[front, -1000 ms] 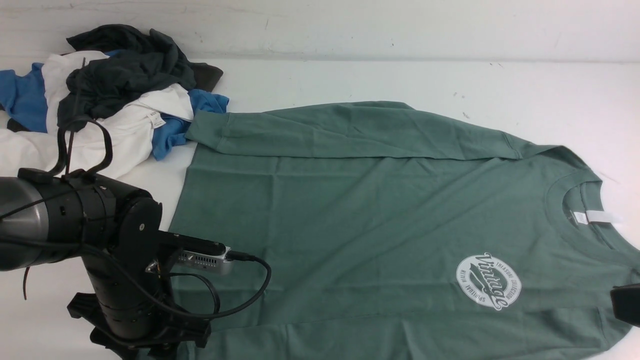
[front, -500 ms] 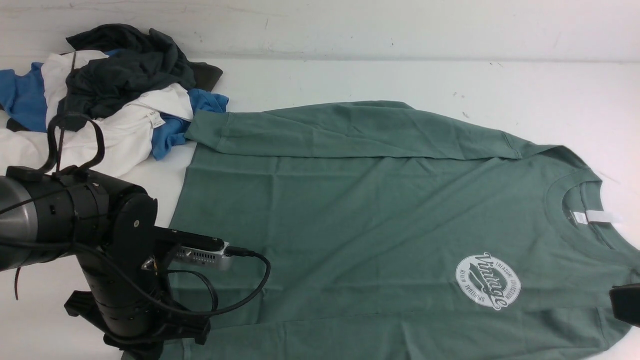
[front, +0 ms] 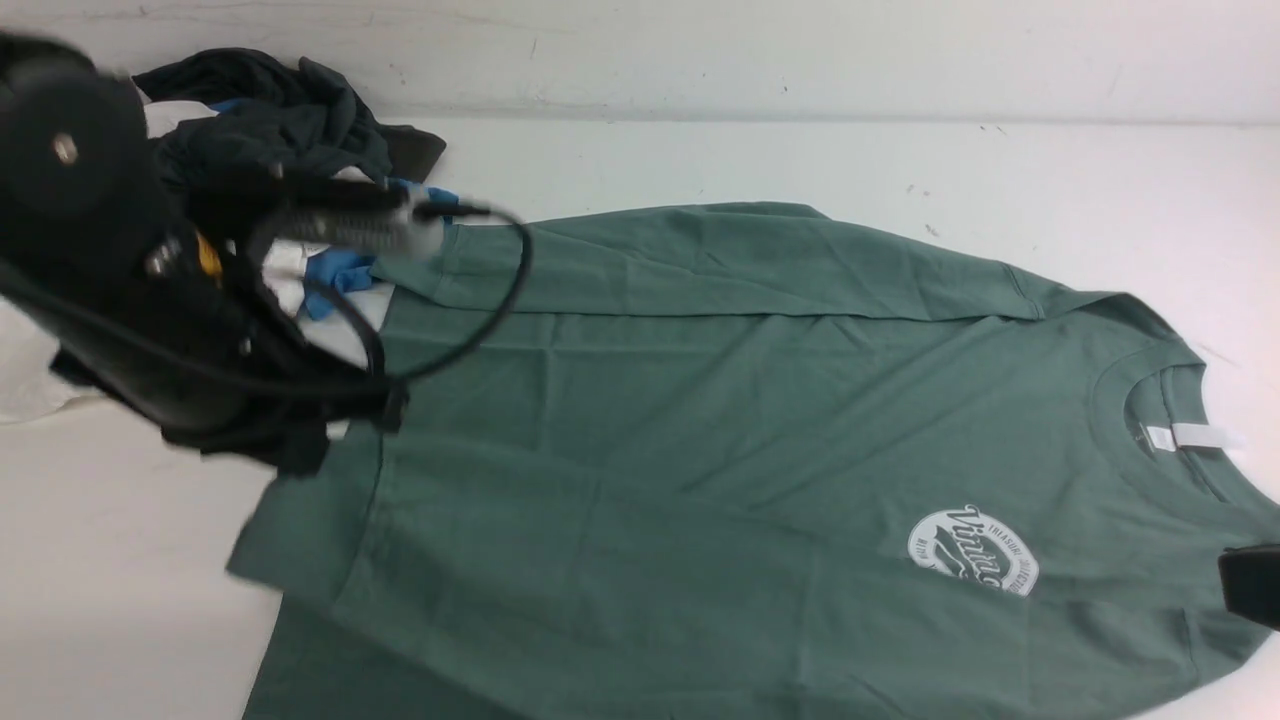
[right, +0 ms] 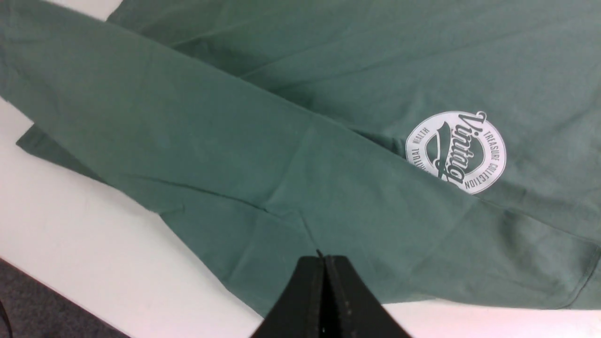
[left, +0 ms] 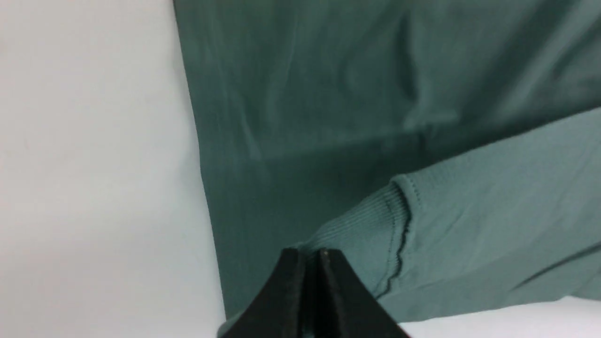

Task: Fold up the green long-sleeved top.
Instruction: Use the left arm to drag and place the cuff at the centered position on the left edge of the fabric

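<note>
The green long-sleeved top (front: 700,420) lies spread on the white table, collar to the right, with its white neck tag (front: 1195,436) showing. Its far sleeve (front: 700,260) is folded across the body. My left gripper (left: 307,253) is shut on the ribbed cuff (left: 366,234) of the near sleeve and holds it raised above the hem end, at the left in the front view (front: 300,450). That lifted sleeve drapes across the lower body and covers part of the round white logo (front: 972,552) (right: 455,151). My right gripper (right: 324,257) is shut, held high above the table at the right edge (front: 1250,590).
A heap of other garments sits at the back left: dark grey (front: 290,120), blue (front: 345,270) and white (front: 20,370). My blurred left arm (front: 100,250) hides much of it. The table's near edge (right: 47,300) shows in the right wrist view.
My left gripper has shut on the near sleeve's cuff and the arm has risen and swung back, drawing the sleeve up over the body and part of the logo. The right gripper has stayed put.
</note>
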